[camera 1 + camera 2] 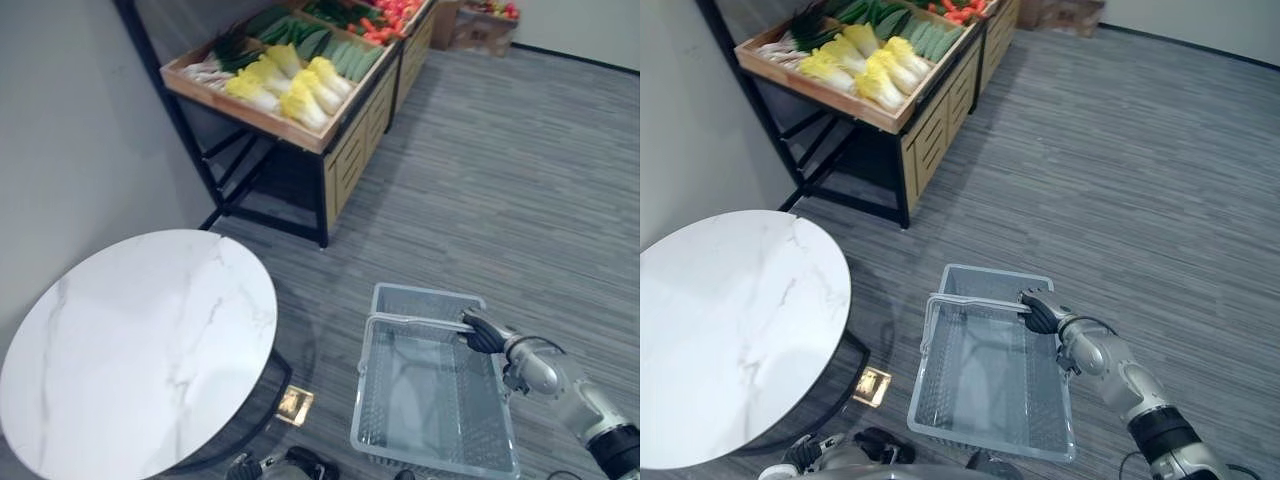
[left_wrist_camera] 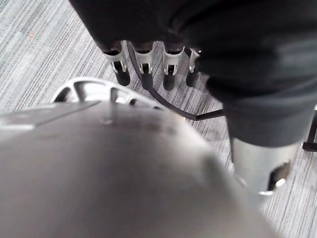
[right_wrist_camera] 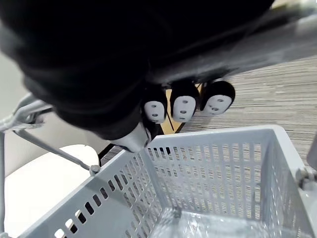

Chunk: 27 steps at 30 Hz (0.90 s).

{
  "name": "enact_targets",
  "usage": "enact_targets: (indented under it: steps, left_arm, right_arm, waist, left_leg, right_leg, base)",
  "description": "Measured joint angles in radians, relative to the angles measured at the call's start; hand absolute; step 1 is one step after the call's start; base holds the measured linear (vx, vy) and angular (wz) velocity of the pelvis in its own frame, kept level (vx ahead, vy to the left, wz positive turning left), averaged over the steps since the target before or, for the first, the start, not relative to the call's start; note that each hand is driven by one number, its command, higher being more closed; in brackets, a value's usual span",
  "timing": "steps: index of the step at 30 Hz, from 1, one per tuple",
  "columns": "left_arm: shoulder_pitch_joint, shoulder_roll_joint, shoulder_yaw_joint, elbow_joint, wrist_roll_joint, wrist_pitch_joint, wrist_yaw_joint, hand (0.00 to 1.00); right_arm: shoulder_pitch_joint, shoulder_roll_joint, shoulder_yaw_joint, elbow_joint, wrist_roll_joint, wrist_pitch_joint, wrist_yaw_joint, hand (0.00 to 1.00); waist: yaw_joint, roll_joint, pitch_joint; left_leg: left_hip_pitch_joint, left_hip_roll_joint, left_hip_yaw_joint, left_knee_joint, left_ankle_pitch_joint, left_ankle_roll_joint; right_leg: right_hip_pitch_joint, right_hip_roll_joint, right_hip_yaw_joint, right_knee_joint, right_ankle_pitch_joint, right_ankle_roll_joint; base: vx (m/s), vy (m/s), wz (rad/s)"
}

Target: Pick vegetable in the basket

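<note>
Left eye view: right hand (image 1: 484, 334), lower right, fingers curled round the handle of the empty basket (image 1: 425, 300); vegetables (image 1: 290, 85) on the stand (image 1: 345, 150), top, left of centre. Right eye view: same grip. Left wrist view: left hand (image 2: 120, 59) relaxed, holding nothing. Right wrist view: 0 vegetables in the basket — picking not yet begun.

1. The grey striped floor (image 1: 500, 180) carries a round white marble table (image 1: 140, 340) and a wooden produce stand (image 1: 350, 140) on a black frame. A small brass plate (image 1: 292, 403) is set into the floor by the table's base.
2. The stand's tray holds yellow-white napa cabbages (image 1: 295, 88) at its front edge, cucumbers (image 1: 350, 58) beside them, and spring onions (image 1: 210, 68) on the wall side.
3. A grey plastic basket (image 1: 435, 390) is over the floor near the table; it hangs clear of the floor.
</note>
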State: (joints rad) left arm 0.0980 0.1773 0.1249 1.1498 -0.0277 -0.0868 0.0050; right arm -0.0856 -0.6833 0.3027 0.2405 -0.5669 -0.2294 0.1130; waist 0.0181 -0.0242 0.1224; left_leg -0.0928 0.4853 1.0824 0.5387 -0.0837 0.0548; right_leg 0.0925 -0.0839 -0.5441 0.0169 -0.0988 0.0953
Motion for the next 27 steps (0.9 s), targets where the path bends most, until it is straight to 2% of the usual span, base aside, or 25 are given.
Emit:
enact_targets:
  steps: [1, 2, 3, 4, 5, 7, 8, 9, 11, 13, 16, 22, 24, 25, 27]
  left_arm:
    - [0.015, -0.007, 0.004, -0.009, -0.005, -0.009, 0.004, 0.0]
    - [0.02, -0.013, 0.005, -0.012, -0.006, -0.021, 0.009, 0.0]
    - [0.021, -0.019, 0.006, -0.011, -0.006, -0.022, 0.009, 0.0]
    - [0.029, -0.03, 0.006, -0.01, -0.006, -0.025, 0.01, 0.0]
    - [0.043, -0.036, 0.006, -0.017, -0.006, -0.027, 0.01, 0.0]
    - [0.058, -0.041, 0.006, -0.016, -0.006, -0.03, 0.01, 0.0]
    - [0.06, -0.04, 0.008, -0.015, -0.006, -0.03, 0.01, 0.0]
    - [0.056, -0.041, 0.006, -0.017, -0.006, -0.032, 0.01, 0.0]
    - [0.052, -0.039, 0.008, -0.02, -0.006, -0.035, 0.01, 0.0]
    - [0.055, -0.039, 0.007, -0.036, -0.006, -0.035, 0.009, 0.0]
    - [0.055, -0.034, 0.0, -0.037, -0.006, -0.035, 0.01, 0.0]
    - [0.049, -0.034, -0.034, -0.038, 0.004, -0.035, 0.009, 0.0]
    - [0.045, -0.03, -0.046, -0.037, 0.009, -0.035, 0.01, 0.0]
    - [0.044, -0.025, -0.057, -0.037, 0.009, -0.034, 0.011, 0.0]
    - [0.043, -0.015, -0.085, -0.035, 0.009, -0.034, 0.012, 0.0]
  right_arm:
    - [0.001, -0.002, 0.001, 0.005, 0.0, 0.0, 0.0, 1.0]
    - [0.0, -0.006, 0.001, 0.01, 0.0, 0.0, -0.001, 1.0]
    - [-0.002, -0.007, 0.001, 0.013, 0.0, 0.001, -0.002, 1.0]
    - [-0.003, -0.005, 0.003, 0.013, 0.0, 0.002, -0.002, 1.0]
    - [-0.004, -0.005, 0.011, 0.014, 0.003, 0.0, -0.005, 1.0]
    - [-0.004, -0.003, 0.018, 0.02, 0.023, -0.002, -0.005, 1.0]
    - [-0.004, 0.001, 0.019, 0.023, 0.026, -0.002, -0.005, 1.0]
    - [-0.007, -0.002, 0.019, 0.025, 0.028, -0.002, -0.007, 1.0]
    - [-0.011, 0.001, 0.02, 0.033, 0.036, -0.002, -0.007, 1.0]
    - [-0.027, 0.0, 0.022, 0.053, 0.036, -0.002, -0.007, 1.0]
    - [-0.029, 0.0, 0.022, 0.054, 0.037, -0.008, -0.007, 1.0]
    - [0.023, 0.002, 0.015, 0.05, 0.037, -0.012, -0.01, 1.0]
    - [0.05, 0.012, 0.008, 0.05, 0.036, -0.01, -0.01, 1.0]
    - [0.068, 0.032, -0.011, 0.05, 0.034, -0.002, -0.01, 1.0]
    - [0.059, 0.048, -0.038, 0.049, 0.032, 0.008, -0.02, 1.0]
  waist:
    - [0.004, -0.001, 0.001]
    - [0.014, -0.009, 0.008]
    - [0.017, -0.004, 0.009]
    - [0.02, 0.004, 0.008]
    - [0.023, 0.012, 0.008]
    - [0.023, 0.032, 0.008]
    - [0.022, 0.042, 0.002]
    - [0.019, 0.027, 0.011]
    - [0.024, 0.012, 0.021]
    - [0.027, 0.015, 0.022]
    - [0.027, 0.017, 0.021]
    - [0.015, 0.013, 0.021]
    - [0.016, 0.012, 0.021]
    - [0.011, 0.008, 0.023]
    - [0.017, 0.008, 0.025]
  left_leg:
    - [-0.019, -0.005, -0.133, 0.026, 0.041, -0.014]
    - [-0.049, -0.039, -0.295, 0.028, 0.048, -0.05]
    - [-0.054, -0.067, -0.38, 0.019, 0.032, -0.073]
    - [-0.061, -0.138, -0.545, -0.03, 0.005, -0.109]
    - [-0.054, -0.208, -0.68, -0.119, -0.004, -0.125]
    - [-0.021, -0.269, -0.83, -0.279, 0.006, -0.147]
    - [0.002, -0.282, -0.863, -0.313, 0.001, -0.159]
    - [0.008, -0.304, -0.903, -0.354, -0.006, -0.172]
    - [0.008, -0.326, -0.899, -0.355, -0.006, -0.171]
    - [0.012, -0.342, -0.875, -0.342, -0.032, -0.151]
    - [0.014, -0.363, -0.873, -0.356, -0.045, -0.147]
    - [0.029, -0.409, -0.868, -0.401, -0.045, -0.129]
    - [0.024, -0.42, -0.87, -0.394, -0.077, -0.117]
    - [0.027, -0.429, -0.873, -0.386, -0.096, -0.109]
    - [0.052, -0.426, -0.869, -0.39, -0.113, -0.097]
  right_leg:
    - [0.01, -0.003, 0.034, -0.002, 0.01, -0.015]
    - [0.012, -0.013, 0.084, -0.003, 0.014, -0.022]
    - [0.011, -0.017, 0.106, -0.003, 0.018, -0.027]
    - [-0.004, -0.027, 0.15, 0.0, 0.022, -0.033]
    - [-0.027, -0.029, 0.2, 0.005, 0.033, -0.031]
    - [-0.062, -0.014, 0.259, 0.007, 0.046, -0.02]
    - [-0.076, -0.014, 0.277, 0.004, 0.049, -0.015]
    - [-0.091, -0.021, 0.309, -0.026, 0.073, -0.005]
    - [-0.09, -0.033, 0.333, -0.065, 0.111, 0.009]
    - [-0.098, -0.048, 0.365, -0.075, 0.13, 0.025]
    - [-0.12, -0.059, 0.394, -0.086, 0.151, 0.035]
    - [-0.144, -0.091, 0.423, -0.092, 0.157, 0.05]
    - [-0.197, -0.103, 0.442, 0.002, 0.111, 0.047]
    - [-0.23, -0.114, 0.447, 0.096, 0.081, 0.038]
    - [-0.327, -0.121, 0.423, 0.299, 0.068, 0.003]
  base:
    - [-0.09, -0.087, -0.82]
    - [-0.08, -0.062, -0.92]
    - [-0.05, 0.014, -1.07]
    - [-0.05, 0.086, -1.15]
    - [-0.03, 0.152, -1.17]
    - [-0.01, 0.145, -0.92]
    - [0.04, 0.146, -0.77]
    - [0.04, 0.132, -0.46]
    - [0.0, 0.131, -0.38]
    - [-0.06, 0.127, -0.39]
    - [-0.06, 0.087, -0.32]
    - [-0.02, 0.049, -0.14]
    - [0.03, 0.081, -0.19]
    - [0.08, 0.09, -0.34]
    - [0.09, 0.077, -0.44]
